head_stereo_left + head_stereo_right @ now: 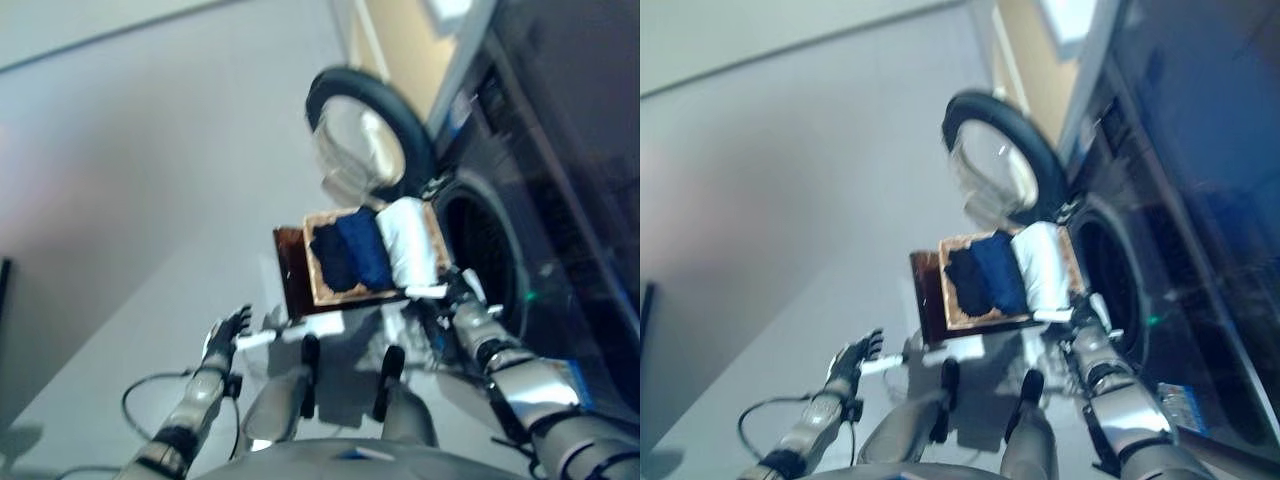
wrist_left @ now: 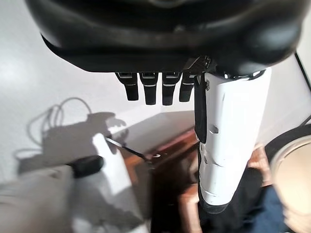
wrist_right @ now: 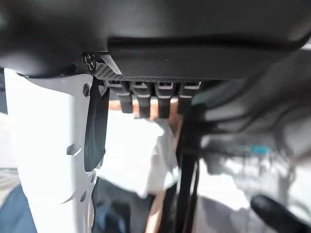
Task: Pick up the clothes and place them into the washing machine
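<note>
A shallow wicker basket (image 1: 345, 297) rests on a dark brown box (image 1: 290, 270) beside the washing machine. In it lie a dark navy garment (image 1: 335, 258), a blue garment (image 1: 365, 250) and a white garment (image 1: 410, 240). The machine's drum opening (image 1: 480, 250) is dark and its round door (image 1: 370, 130) stands open beyond the basket. My right hand (image 1: 458, 290) is open at the basket's near corner on the machine side; the white garment (image 3: 136, 150) shows just past its fingers. My left hand (image 1: 228, 330) is open and empty over the floor, left of the box.
The washing machine's dark front (image 1: 560, 200) runs along the right side. Grey floor (image 1: 150, 200) stretches to the left of the box. A pale wall or cabinet (image 1: 400, 50) stands behind the open door.
</note>
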Available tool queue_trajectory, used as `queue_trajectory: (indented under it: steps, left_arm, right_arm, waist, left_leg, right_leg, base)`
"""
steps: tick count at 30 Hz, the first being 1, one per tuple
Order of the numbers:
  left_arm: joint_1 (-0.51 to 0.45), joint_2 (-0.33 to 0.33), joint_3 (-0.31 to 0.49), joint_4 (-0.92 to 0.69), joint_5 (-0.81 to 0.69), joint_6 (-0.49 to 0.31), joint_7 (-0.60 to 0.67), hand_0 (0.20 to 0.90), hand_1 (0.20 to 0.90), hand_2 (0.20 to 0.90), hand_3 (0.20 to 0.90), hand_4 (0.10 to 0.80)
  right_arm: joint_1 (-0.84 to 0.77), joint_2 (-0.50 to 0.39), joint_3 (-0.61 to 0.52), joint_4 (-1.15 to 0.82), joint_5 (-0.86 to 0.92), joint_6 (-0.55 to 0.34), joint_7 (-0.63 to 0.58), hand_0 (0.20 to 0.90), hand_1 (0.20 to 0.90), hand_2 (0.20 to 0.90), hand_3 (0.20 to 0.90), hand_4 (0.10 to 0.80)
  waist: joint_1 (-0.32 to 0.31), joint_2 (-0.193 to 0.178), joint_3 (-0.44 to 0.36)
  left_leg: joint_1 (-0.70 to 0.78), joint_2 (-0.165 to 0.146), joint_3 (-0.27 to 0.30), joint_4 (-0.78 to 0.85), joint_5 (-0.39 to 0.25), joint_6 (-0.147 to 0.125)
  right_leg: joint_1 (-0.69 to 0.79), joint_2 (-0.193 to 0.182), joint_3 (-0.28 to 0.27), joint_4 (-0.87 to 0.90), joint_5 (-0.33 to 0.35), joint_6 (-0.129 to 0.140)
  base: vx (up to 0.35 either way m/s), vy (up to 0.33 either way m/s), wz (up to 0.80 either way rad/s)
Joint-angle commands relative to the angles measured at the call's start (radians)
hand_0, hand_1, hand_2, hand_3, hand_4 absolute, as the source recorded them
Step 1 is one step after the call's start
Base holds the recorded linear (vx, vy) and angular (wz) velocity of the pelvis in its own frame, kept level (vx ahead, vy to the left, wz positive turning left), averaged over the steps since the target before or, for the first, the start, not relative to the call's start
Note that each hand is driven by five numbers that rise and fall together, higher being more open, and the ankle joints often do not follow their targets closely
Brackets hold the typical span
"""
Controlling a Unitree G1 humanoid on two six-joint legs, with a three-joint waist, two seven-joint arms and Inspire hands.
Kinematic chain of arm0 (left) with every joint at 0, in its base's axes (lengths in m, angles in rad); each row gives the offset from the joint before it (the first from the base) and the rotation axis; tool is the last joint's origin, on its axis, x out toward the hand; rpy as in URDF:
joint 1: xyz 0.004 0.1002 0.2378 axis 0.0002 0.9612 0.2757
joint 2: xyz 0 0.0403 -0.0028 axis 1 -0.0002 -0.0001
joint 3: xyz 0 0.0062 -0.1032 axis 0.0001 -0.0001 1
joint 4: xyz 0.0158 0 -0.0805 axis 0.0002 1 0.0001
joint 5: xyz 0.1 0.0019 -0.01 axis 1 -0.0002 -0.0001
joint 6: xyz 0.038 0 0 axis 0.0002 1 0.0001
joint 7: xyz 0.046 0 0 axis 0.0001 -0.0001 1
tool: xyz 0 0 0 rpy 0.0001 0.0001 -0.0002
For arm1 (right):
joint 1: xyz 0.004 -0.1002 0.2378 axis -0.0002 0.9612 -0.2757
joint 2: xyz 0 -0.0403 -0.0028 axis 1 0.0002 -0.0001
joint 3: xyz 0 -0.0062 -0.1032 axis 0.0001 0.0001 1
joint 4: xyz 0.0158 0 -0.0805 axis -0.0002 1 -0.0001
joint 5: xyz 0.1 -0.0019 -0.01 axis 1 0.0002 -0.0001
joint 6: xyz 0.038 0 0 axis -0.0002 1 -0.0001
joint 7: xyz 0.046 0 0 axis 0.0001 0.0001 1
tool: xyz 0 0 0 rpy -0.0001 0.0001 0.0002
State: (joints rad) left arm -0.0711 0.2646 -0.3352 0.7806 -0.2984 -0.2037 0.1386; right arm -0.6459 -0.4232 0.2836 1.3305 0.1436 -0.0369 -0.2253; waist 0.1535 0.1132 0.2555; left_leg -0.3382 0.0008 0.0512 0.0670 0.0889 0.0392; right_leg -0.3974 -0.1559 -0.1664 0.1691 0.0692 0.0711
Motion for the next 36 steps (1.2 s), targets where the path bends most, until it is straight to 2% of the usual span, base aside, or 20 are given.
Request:
queue_trajectory:
  steps: [1,8,14,19,27,28,36]
  left_arm:
    - [-0.027,0.068,0.009,-0.092,-0.044,-0.072,0.043,0.9,0.9,0.9,0.9,0.8]
    - [-0.047,0.071,0.003,-0.117,-0.075,-0.082,0.063,0.9,0.9,0.9,0.9,0.8]
    - [-0.055,0.076,0.003,-0.191,-0.12,-0.093,0.073,0.9,0.9,0.9,0.9,0.8]
    - [-0.068,0.082,0.004,-0.282,-0.145,-0.106,0.105,0.9,0.9,0.9,0.9,0.8]
    - [-0.067,0.1,0.009,-0.385,-0.153,-0.116,0.136,0.9,0.9,0.9,0.9,0.8]
    - [-0.067,0.101,0.011,-0.39,-0.157,-0.117,0.141,0.9,0.9,0.9,0.9,0.8]
    - [-0.083,0.103,0.03,-0.451,-0.17,-0.131,0.18,0.9,0.9,0.9,0.9,0.8]
  right_arm:
    - [-0.127,-0.031,0.062,-0.002,-0.046,-0.032,-0.073,0.9,0.9,0.9,0.9,0.8]
    - [-0.221,-0.059,0.108,0.044,-0.087,-0.018,-0.093,0.9,0.9,0.9,0.9,0.8]
    - [-0.304,-0.104,0.137,0.077,-0.131,-0.003,-0.121,0.9,0.9,0.9,0.9,0.8]
    - [-0.348,-0.144,0.147,0.105,-0.169,0.013,-0.163,0.9,0.9,0.9,0.9,0.8]
    - [-0.387,-0.183,0.157,0.121,-0.185,0.021,-0.181,0.9,0.9,0.9,0.9,0.8]
    - [-0.391,-0.184,0.163,0.12,-0.189,0.023,-0.183,0.9,0.9,0.9,0.9,0.8]
    - [-0.445,-0.202,0.209,0.142,-0.256,0.049,-0.208,0.9,0.9,0.9,0.9,0.8]
  waist:
    - [0.016,-0.04,-0.004]
    - [0.031,-0.033,0.005]
    - [0.05,-0.007,0.038]
    - [0.06,0.016,0.068]
    - [0.066,0.026,0.078]
    - [0.065,0.024,0.076]
    - [0.071,0.036,0.093]
  left_leg:
    - [-0.102,-0.018,-0.069,0.103,-0.046,-0.055]
    - [-0.128,-0.025,-0.062,0.103,-0.052,-0.05]
    - [-0.182,-0.041,-0.065,0.129,-0.057,-0.05]
    - [-0.278,-0.053,-0.073,0.217,-0.083,-0.046]
    - [-0.36,-0.064,-0.071,0.278,-0.106,-0.039]
    - [-0.358,-0.066,-0.075,0.29,-0.141,-0.043]
    - [-0.436,-0.08,-0.077,0.316,-0.146,-0.044]
  right_leg:
    - [0.04,-0.026,0.017,0.03,-0.051,0.029]
    - [0.002,-0.031,0.032,0.035,-0.053,0.033]
    - [-0.044,-0.038,0.033,0.06,-0.06,0.033]
    - [-0.124,-0.045,0.032,0.143,-0.087,0.026]
    - [-0.195,-0.051,0.039,0.192,-0.103,0.023]
    - [-0.196,-0.051,0.047,0.207,-0.133,0.029]
    - [-0.266,-0.065,0.044,0.25,-0.146,0.027]
  base:
    - [0.024,0.029,-0.15]
    - [0.022,0.022,-0.05]
    - [0.017,0.027,-0.01]
    - [0.008,0.026,0.05]
    - [0.028,0.029,0.08]
    - [0.111,0.026,0.02]
    - [0.016,0.024,0.04]
